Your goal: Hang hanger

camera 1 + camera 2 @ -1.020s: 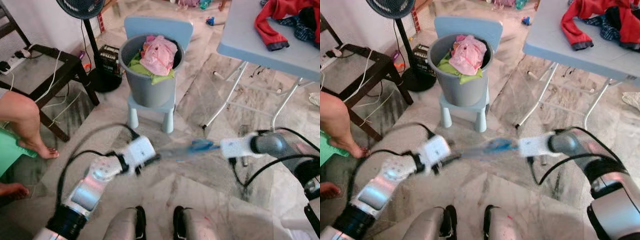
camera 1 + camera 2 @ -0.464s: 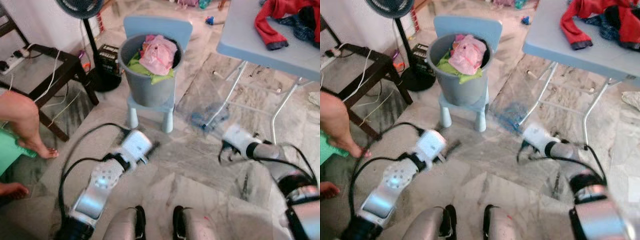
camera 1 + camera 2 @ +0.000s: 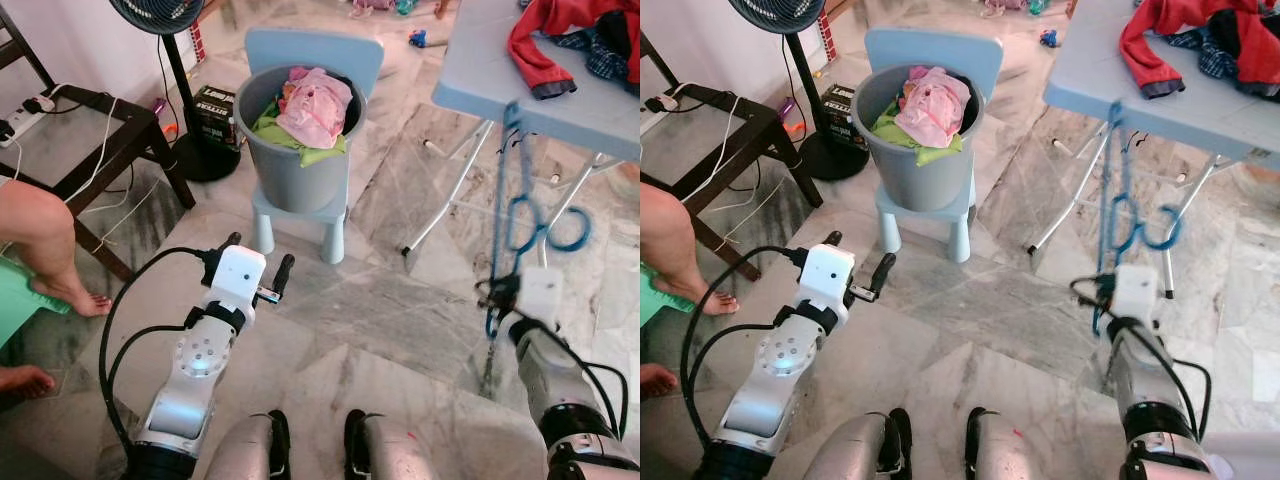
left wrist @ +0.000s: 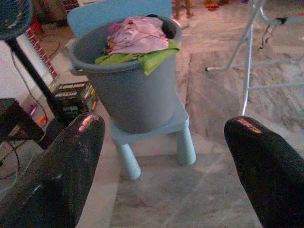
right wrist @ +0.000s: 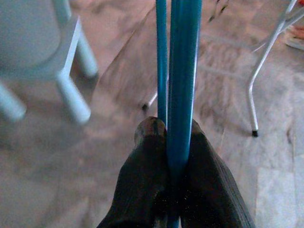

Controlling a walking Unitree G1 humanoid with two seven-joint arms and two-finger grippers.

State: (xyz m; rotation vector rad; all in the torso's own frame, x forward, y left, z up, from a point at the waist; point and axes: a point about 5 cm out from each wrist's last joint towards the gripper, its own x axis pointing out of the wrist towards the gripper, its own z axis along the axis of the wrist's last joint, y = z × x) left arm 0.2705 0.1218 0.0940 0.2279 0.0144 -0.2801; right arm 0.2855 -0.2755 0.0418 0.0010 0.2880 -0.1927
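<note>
A blue plastic hanger (image 3: pixel 503 190) stands upright at my right, its hook (image 3: pixel 546 226) curling out toward the folding table's legs. My right gripper (image 3: pixel 497 292) is shut on the hanger's lower end; the right wrist view has both black fingers (image 5: pixel 148 156) pressed against the blue bars (image 5: pixel 183 71). My left gripper (image 3: pixel 258 258) is open with nothing between its fingers, well above the floor in front of the stool. In the left wrist view its wide-apart fingers (image 4: pixel 71 161) frame the grey bucket (image 4: pixel 133 90).
A grey bucket of clothes (image 3: pixel 300 150) sits on a light-blue child's chair (image 3: pixel 300 215). A folding table (image 3: pixel 500 80) with red clothing (image 3: pixel 560 35) stands at the right. On the left are a dark chair, a fan stand (image 3: pixel 195 150) and a person's leg (image 3: pixel 40 235).
The hanger lay level between the two grippers; my right arm has swung it out to the right and stood it upright. My left gripper has drawn back and stands open.
</note>
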